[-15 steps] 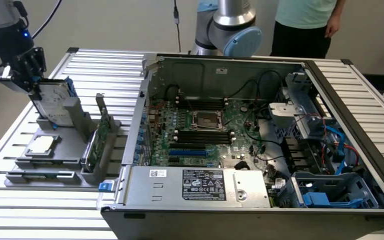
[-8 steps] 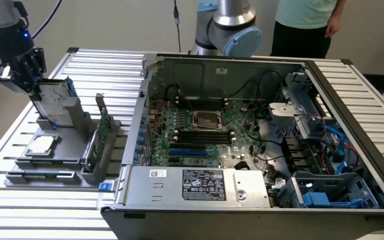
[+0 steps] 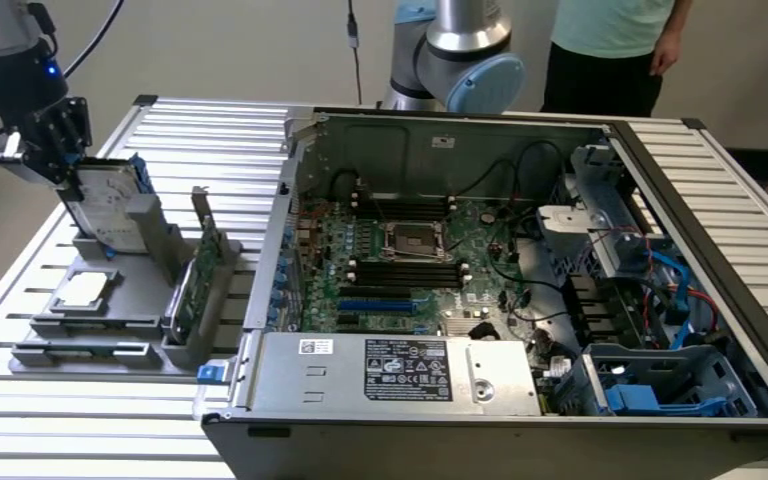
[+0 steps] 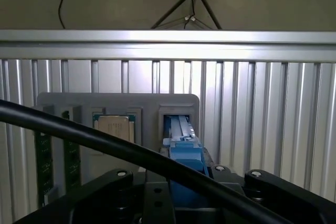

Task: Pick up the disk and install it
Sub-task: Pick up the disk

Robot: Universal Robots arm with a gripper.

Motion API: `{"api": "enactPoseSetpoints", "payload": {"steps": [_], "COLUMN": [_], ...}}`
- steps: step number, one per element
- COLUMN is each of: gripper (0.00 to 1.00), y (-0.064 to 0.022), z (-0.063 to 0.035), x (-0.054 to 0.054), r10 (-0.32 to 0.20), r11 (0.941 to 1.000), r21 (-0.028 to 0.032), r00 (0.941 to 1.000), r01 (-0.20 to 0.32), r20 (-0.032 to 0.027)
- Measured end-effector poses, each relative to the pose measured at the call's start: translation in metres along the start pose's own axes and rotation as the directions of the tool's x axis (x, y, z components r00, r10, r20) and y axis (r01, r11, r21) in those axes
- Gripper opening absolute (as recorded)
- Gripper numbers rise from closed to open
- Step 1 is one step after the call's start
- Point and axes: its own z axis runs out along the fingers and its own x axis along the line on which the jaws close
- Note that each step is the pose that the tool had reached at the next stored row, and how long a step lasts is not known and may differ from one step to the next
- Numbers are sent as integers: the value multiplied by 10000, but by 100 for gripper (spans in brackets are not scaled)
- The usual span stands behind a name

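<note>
Barely begun — the disk [image 3: 97, 205] stands in its grey holder [image 3: 157, 232], upper left of the exterior view, outside the computer case [image 3: 438, 130]. The pincer [image 3: 61, 175] straddles its top; pinching or not, I cannot tell.

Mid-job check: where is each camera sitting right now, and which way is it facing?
Exterior view: raised off the arm, looking down over the slatted table at the open computer case; it shows the arm and the gripper at the upright disk.
Wrist view: on the wrist, looking past the gripper's body along the disk's blue rail towards the grey fixture.
Shared: the disk, the fixture and the gripper.
</note>
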Motion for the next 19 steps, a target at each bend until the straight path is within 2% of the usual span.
{"api": "enactPoseSetpoints", "payload": {"steps": [6,19], "gripper": [32,32], "y": [0,0], "z": [-1,-18], "x": [1,1], "r10": [0,0], "r11": [10000,10000], "r21": [-1,-1], "r00": [10000,10000], "r01": [0,0], "r20": [-69,-72]}}
